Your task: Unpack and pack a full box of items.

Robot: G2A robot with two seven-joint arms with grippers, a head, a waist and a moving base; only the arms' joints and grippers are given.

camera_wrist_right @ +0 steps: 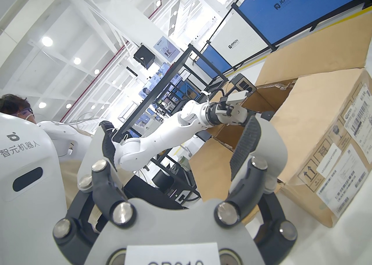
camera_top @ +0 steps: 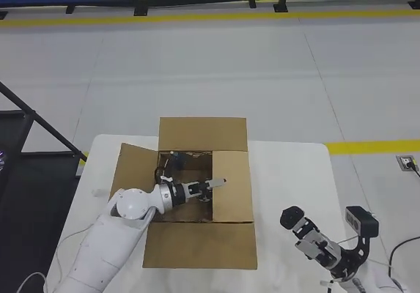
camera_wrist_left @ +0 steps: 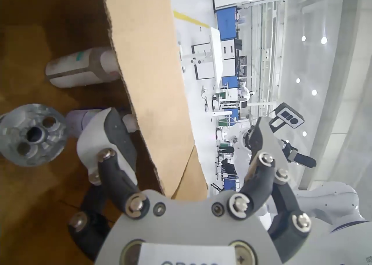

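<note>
1 box point(camera_top: 202, 245), centre | 3 items inside: bottle point(camera_wrist_left: 75, 67), disc point(camera_wrist_left: 32, 138), tube point(camera_wrist_left: 77, 118) | left gripper point(camera_wrist_left: 184, 139) spread, empty | right gripper point(camera_wrist_right: 180, 129) spread, empty, lower right

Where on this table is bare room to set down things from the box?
Widest bare patch: the table between the box and its right edge, beyond the right end effector. The strip left of the box is narrow, with the left arm over it.

box point(camera_top: 199, 249) top open | flap point(camera_wrist_left: 151, 74) between left jaws (spread) | bottle point(camera_wrist_left: 81, 70) beyond inner jaw
</note>
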